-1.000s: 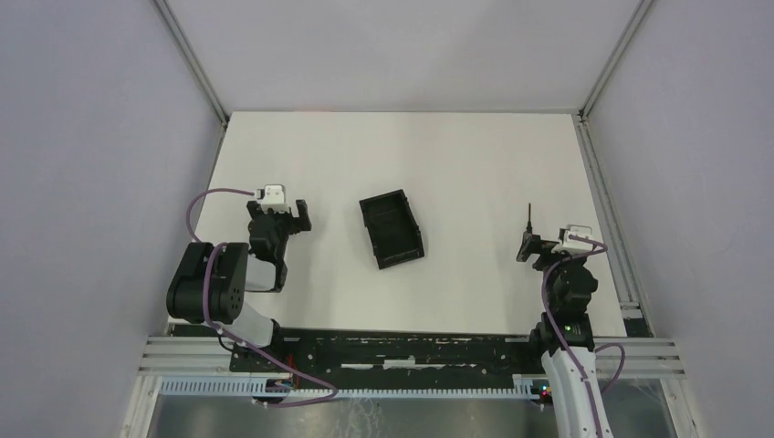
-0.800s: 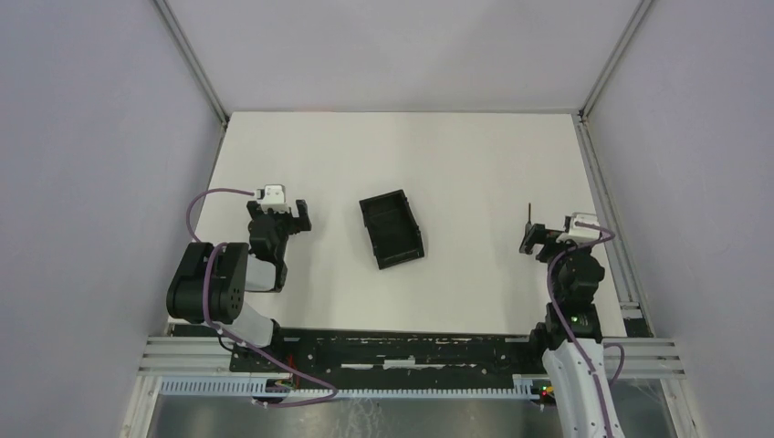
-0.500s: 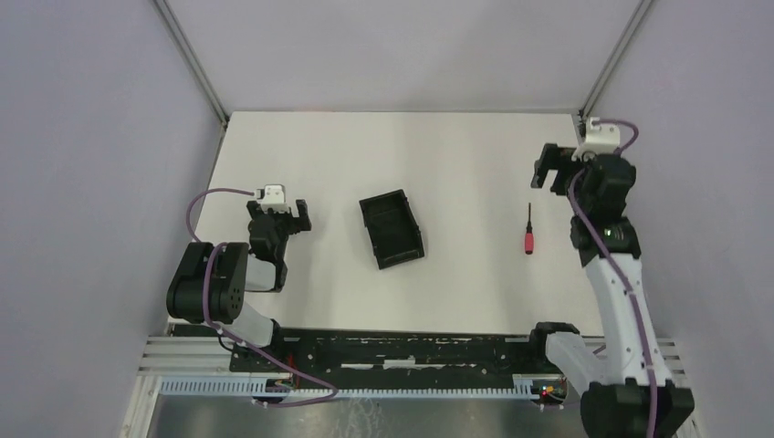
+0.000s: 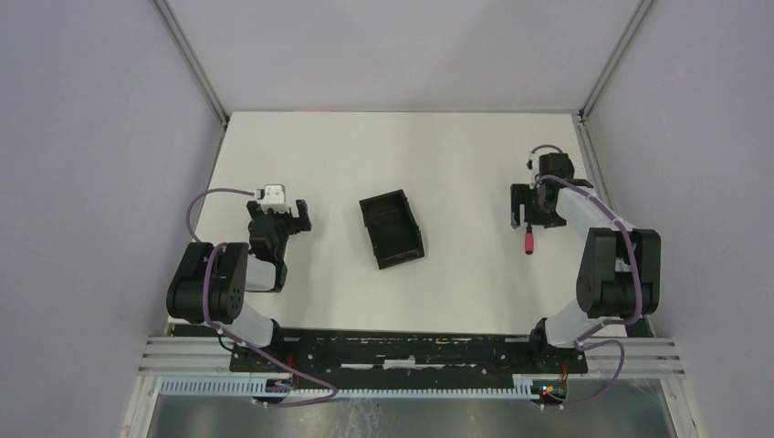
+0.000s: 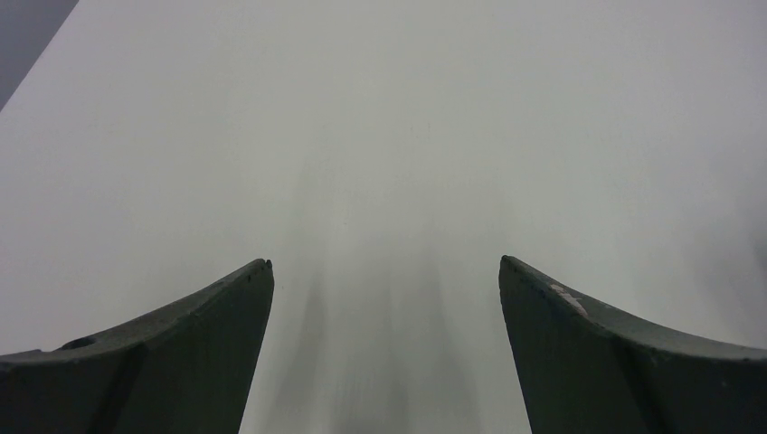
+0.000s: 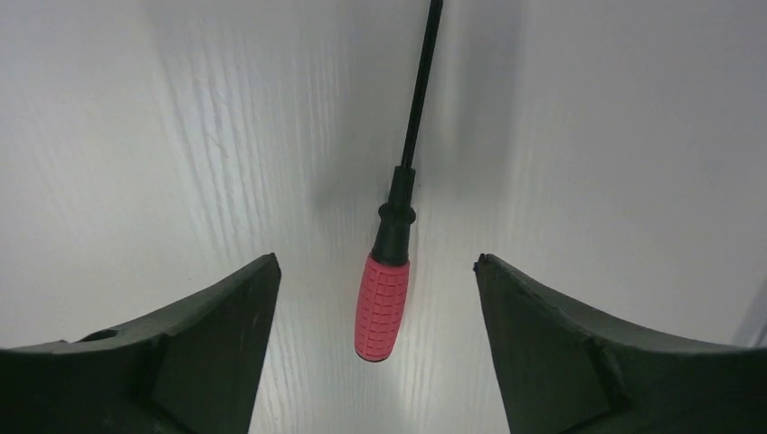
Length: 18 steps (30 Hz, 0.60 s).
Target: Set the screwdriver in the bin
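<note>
The screwdriver (image 4: 528,240), with a red handle and a thin black shaft, lies flat on the white table at the right. In the right wrist view its handle (image 6: 382,306) lies between my fingers, untouched, and the shaft runs away from the camera. My right gripper (image 4: 527,217) hangs open above the handle, and its wrist view (image 6: 375,262) shows the jaws wide apart. The bin (image 4: 392,228), a shallow black tray, sits at the table's middle, well left of the screwdriver. My left gripper (image 4: 290,215) rests open and empty left of the bin, with only bare table in its wrist view (image 5: 384,264).
White table (image 4: 456,155) with grey walls on three sides and aluminium frame rails (image 4: 602,192) along the right edge, close to the right arm. A metal rail with cables (image 4: 392,351) runs along the near edge.
The right arm has swung from the near side up to the far right, then come down over the screwdriver from the far side. The screwdriver, bin and left arm have not moved.
</note>
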Tool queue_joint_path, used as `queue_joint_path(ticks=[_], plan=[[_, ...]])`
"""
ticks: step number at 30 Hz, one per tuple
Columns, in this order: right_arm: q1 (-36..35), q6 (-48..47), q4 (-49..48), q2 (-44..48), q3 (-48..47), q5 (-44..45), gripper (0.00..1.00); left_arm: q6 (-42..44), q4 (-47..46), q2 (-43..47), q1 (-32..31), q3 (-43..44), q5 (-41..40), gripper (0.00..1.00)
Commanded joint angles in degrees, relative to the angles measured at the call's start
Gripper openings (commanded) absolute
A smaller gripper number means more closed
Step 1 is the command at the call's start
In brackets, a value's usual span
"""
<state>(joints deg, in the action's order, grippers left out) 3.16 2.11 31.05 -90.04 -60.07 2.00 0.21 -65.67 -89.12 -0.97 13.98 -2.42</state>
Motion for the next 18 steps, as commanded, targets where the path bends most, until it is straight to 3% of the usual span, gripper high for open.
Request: queue_joint_path(ticks=[1,5,7,10,11,18], plan=[[0.3,0.4,-3.2,-2.7,4.9,0.4,0.81,-1.9,-1.7,0.9,0.4,0.3,0.5,1.00],[0.3,0.5,-5.2,-6.5,6.8,1.2,0.62,-1.9,-1.6,0.9,0.4,0.3,0.6,1.00],[0.3,0.5,-5.4,-7.3,6.6,2.3,0.45,-1.8,-1.7,0.9,0.4,0.3,0.5,1.00],[0.3,0.0,-2.9,-7.2,3.9,2.7,0.06,-1.9,-1.7,0.9,0.4,0.3,0.5,1.00],[0.3,-0.2,-1.3,-6.7,2.3,2.7,0.00,-1.9,-1.7,0.9,0.4,0.3,0.5,1.00],[0.2,-1.1,16.5,-2.7,-13.3,1.6,0.00,-1.9,-1.7,0.9,0.4,0.3,0.5,1.00]])
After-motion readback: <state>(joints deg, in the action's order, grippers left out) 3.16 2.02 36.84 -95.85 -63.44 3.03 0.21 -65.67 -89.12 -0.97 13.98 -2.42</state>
